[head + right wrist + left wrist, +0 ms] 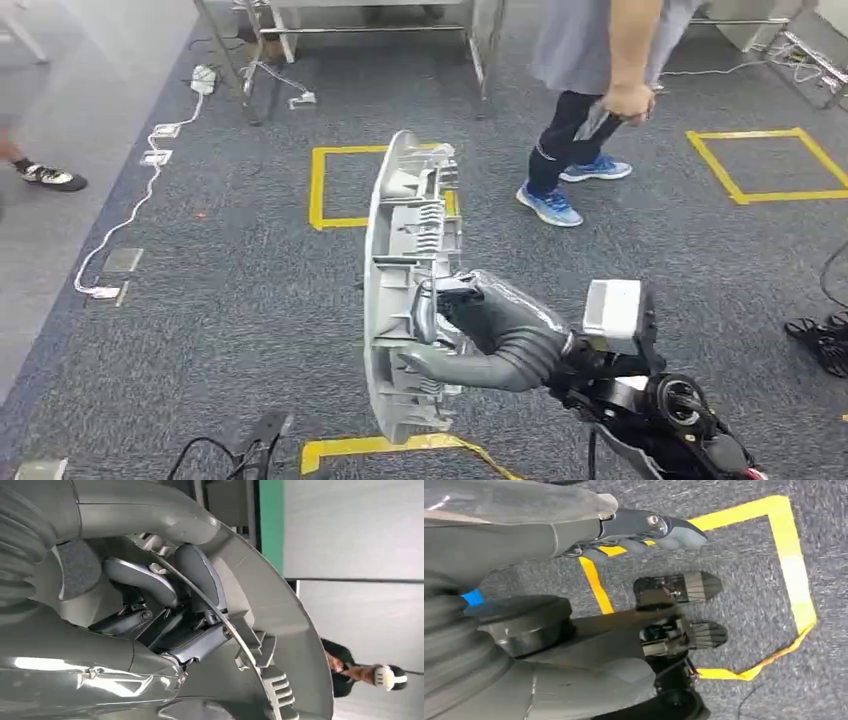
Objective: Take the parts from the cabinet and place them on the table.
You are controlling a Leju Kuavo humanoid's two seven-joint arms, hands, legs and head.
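The right robot hand (470, 330) grips a long grey moulded part (405, 280), held upright above the carpeted floor (250, 290). The left robot hand (644, 530) hangs empty, fingers loosely extended. A person (600, 60) stands beyond.

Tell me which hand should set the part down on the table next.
The right hand. It already grips the long grey plastic part, holding it upright over the carpet. The left hand hangs down by the robot's body holding nothing, so using it would probably mean an extra handover.
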